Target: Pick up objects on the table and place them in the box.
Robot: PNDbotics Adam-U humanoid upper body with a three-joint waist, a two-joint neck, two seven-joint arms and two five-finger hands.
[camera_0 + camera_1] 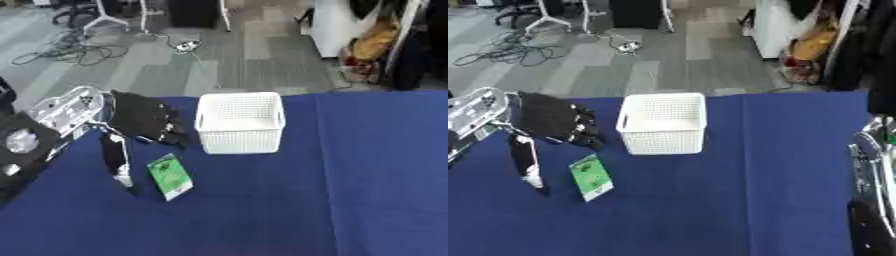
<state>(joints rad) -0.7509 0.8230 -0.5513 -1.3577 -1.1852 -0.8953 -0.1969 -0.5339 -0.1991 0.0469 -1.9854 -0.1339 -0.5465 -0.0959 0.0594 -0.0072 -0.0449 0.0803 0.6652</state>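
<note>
Left of centre, left hand (144, 120): fingers spread wide, holding nothing, above green packet (170, 176).
Centre, white basket (240, 122): on blue table (350, 175).
Right edge, right hand: fingers unreadable.

Green flat packet (170, 176), lying on blue table (350, 190); white perforated box (240, 122), upright, just beyond, apart.

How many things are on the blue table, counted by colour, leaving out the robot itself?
White: 1, the basket
Green: 1, the flat packet
Total: 2, both on the blue table. The left robot hand hangs above the packet, holding nothing.
</note>
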